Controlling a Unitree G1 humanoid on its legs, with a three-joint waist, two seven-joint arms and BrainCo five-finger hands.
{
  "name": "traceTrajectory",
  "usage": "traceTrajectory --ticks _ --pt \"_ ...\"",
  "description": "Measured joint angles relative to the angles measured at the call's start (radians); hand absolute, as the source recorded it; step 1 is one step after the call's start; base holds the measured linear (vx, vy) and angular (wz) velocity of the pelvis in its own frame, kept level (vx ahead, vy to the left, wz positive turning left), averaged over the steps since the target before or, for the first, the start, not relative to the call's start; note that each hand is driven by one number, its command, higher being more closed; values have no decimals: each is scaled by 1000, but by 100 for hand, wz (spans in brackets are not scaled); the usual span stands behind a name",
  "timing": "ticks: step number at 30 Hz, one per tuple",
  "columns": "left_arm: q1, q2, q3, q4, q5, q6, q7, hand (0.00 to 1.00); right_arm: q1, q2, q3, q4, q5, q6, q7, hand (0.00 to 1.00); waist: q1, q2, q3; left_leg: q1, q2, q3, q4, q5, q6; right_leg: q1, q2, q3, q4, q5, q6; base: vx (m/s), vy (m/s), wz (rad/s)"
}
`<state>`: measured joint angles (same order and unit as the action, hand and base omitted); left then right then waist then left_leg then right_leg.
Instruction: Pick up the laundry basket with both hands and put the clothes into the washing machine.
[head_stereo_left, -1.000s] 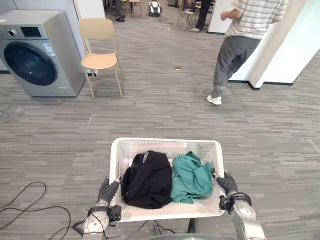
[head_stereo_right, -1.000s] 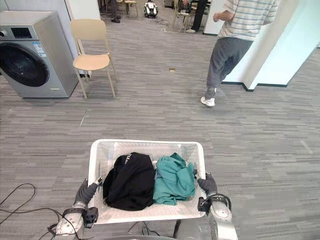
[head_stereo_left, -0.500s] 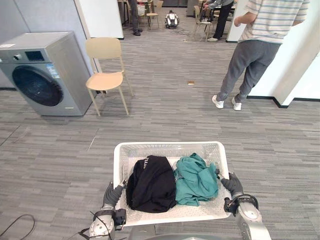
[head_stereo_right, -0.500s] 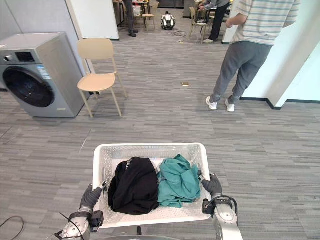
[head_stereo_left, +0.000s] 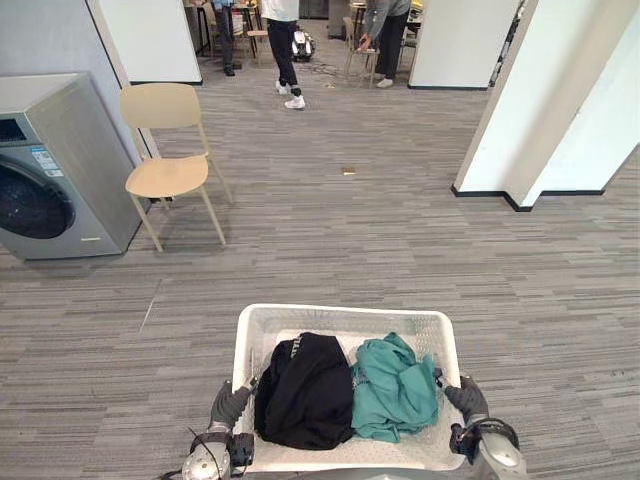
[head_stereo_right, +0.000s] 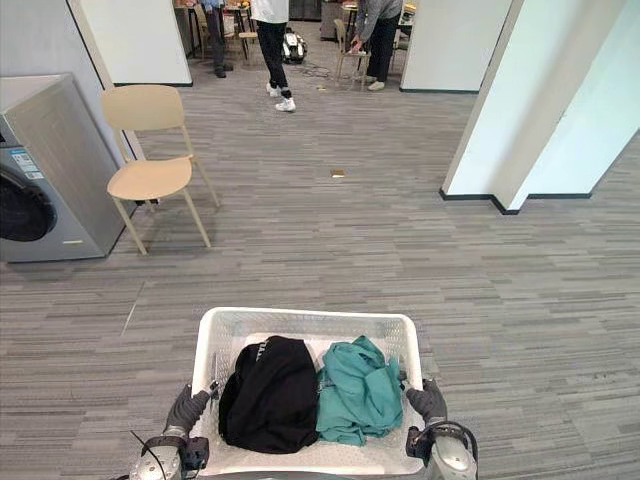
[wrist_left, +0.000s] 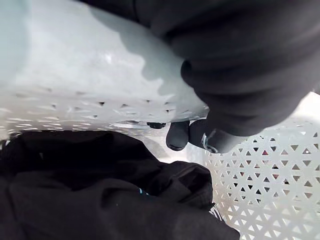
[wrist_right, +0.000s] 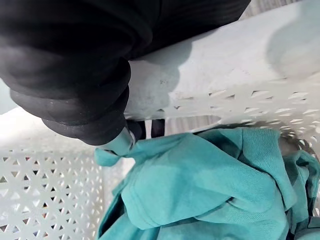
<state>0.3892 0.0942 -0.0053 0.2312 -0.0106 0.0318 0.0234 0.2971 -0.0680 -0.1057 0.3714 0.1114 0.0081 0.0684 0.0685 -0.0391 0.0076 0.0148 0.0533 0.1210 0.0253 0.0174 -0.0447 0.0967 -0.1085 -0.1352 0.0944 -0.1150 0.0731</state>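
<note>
You've got the basket (head_stereo_left: 345, 318) up off the floor, by the look of it. Your left hand (head_stereo_left: 230, 403) and right hand (head_stereo_left: 466, 400) each hook curled fingers (wrist_left: 177, 136) through an end handle. The basket hangs level right in front of you, mouth up, its long axis running side to side between the hands. A black garment (head_stereo_left: 305, 390) and a teal garment (head_stereo_left: 393, 385) lie inside. Pickup looks done. The washer (head_stereo_left: 45, 170) stands well off to your left, door seemingly shut, and the loading is not yet done.
</note>
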Motion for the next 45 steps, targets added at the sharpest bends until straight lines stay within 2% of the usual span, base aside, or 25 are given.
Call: traceTrajectory --ticks 4,7,10,15,20,21,23,24,25,26,27,28,29,31,33,34,35,36,37,38,39,41,42,43,45 --pt "-44 28 -26 133 -49 0 0 100 -29 -9 -19 122 17 1 0 100 -8 3 -12 -10 2 0 -56 23 -10 -29 6 -7 -21 -5 0 28 -14 1" --pt "-82 44 -35 210 -101 0 0 100 -77 -18 -18 203 35 2 0 100 -34 4 -13 -33 6 -4 -66 35 -10 -45 9 -27 -38 2 4 93 -30 6" --pt "-127 51 -36 263 -144 0 5 100 -138 -22 -16 261 39 4 -2 100 -36 4 -13 -36 11 1 -68 35 -10 -39 17 -27 -63 20 -2 132 -40 -9" --pt "-154 53 -34 270 -210 -19 46 100 -280 -46 32 341 44 10 -5 100 -23 16 -5 -38 14 4 -39 24 -11 -27 17 -36 -64 35 19 99 -27 -7" --pt "-175 23 -21 268 -253 -43 72 100 -371 -89 70 360 47 1 -8 100 5 80 45 -135 11 -54 191 -131 17 -19 3 -90 -22 29 50 7 69 17" --pt "-172 15 -21 268 -253 -42 73 100 -372 -97 69 361 47 0 -8 100 4 89 51 -156 -7 -92 225 -164 34 -48 -25 -122 72 -13 84 -27 148 71" --pt "-155 8 -23 268 -252 -39 71 100 -343 -97 65 358 47 -2 -4 100 -2 94 62 -155 -56 -147 248 -193 58 -115 -102 -178 325 -58 99 -18 183 99" --pt "-142 11 -24 267 -252 -38 68 100 -322 -93 65 352 48 -2 -2 100 -4 82 68 -139 -87 -175 252 -199 68 -162 -154 -201 484 -50 73 74 228 121" --pt "-131 27 -23 261 -252 -38 67 100 -297 -82 66 348 48 -3 -1 100 -2 62 83 -108 -124 -211 264 -209 88 -222 -210 -186 679 6 -44 177 197 124" --pt "-131 46 -24 242 -249 -30 64 100 -285 -66 62 349 59 -3 -3 100 -2 54 93 -90 -139 -244 273 -215 111 -264 -212 -129 780 52 -84 201 173 111" --pt "-127 68 -21 234 -248 -30 63 100 -273 -46 62 348 68 -5 -1 100 0 57 104 -74 -146 -272 279 -222 131 -306 -183 -68 861 25 -61 278 106 95" --pt "-128 80 -13 230 -247 -30 63 100 -267 -30 62 326 68 -3 -2 100 -1 46 103 -56 -151 -312 281 -231 145 -361 -127 -36 922 -42 -50 227 42 99" --pt "-127 81 -11 220 -245 -30 60 100 -247 -27 58 294 69 -4 -2 100 -4 49 109 -41 -152 -356 272 -236 152 -411 -74 -34 902 -86 -35 294 9 100" --pt "-127 80 -12 185 -242 -31 42 100 -228 -24 42 227 74 -5 2 100 -26 34 126 -9 -162 -429 252 -242 160 -446 -51 -95 728 -103 -14 335 -65 123" --pt "-127 80 -13 160 -241 -31 40 100 -222 -18 24 214 76 -2 2 100 -27 20 139 42 -162 -476 225 -258 164 -452 -45 -151 458 -75 0 365 -130 96" --pt "-125 80 -12 160 -241 -30 40 100 -216 -17 25 202 76 0 2 100 -22 18 136 64 -158 -491 221 -288 165 -440 -29 -149 255 -15 6 422 -188 71" --pt "-126 81 -12 160 -241 -31 41 100 -220 -17 25 200 76 -1 2 100 -25 15 135 90 -163 -520 230 -328 169 -444 -13 -83 152 38 21 454 -208 55" --pt "-125 79 -14 160 -240 -30 41 100 -219 -19 24 201 76 0 1 100 -30 21 134 105 -158 -536 239 -352 173 -445 -2 -49 155 90 9 550 -243 60" --pt "-124 70 -20 160 -238 -29 40 100 -207 -22 24 191 78 0 2 100 -40 41 113 119 -120 -566 257 -398 168 -438 52 -13 180 146 -52 621 -256 72" --pt "-120 57 -23 155 -233 -29 41 100 -201 -30 20 189 80 0 1 100 -48 84 92 114 -79 -585 303 -417 152 -436 91 -41 206 139 -93 652 -247 75" --pt "-120 49 -23 152 -230 -29 42 100 -204 -31 14 190 80 0 1 100 -55 97 87 92 -68 -578 368 -416 145 -426 102 -68 210 124 -102 680 -237 73" --pt "-111 45 -21 120 -209 -23 40 100 -199 -32 5 188 93 0 3 100 -52 114 98 -33 -49 -488 724 -329 -88 -319 146 -113 183 80 -133 749 -232 53" --pt "-98 45 -21 111 -209 -18 39 100 -190 -33 8 183 95 0 4 100 -49 121 104 -115 7 -392 972 -272 -166 -223 178 -121 141 63 -152 652 -179 47" --pt "-93 46 -21 110 -209 -18 38 100 -186 -33 10 182 96 0 4 100 -48 121 108 -149 43 -334 1066 -263 -141 -173 191 -124 118 57 -160 590 -159 47" --pt "-97 45 -19 108 -209 -18 25 100 -186 -42 19 189 114 -7 0 100 -22 88 110 -285 151 -142 1214 -294 -28 -33 190 -114 34 45 -177 493 -133 25"
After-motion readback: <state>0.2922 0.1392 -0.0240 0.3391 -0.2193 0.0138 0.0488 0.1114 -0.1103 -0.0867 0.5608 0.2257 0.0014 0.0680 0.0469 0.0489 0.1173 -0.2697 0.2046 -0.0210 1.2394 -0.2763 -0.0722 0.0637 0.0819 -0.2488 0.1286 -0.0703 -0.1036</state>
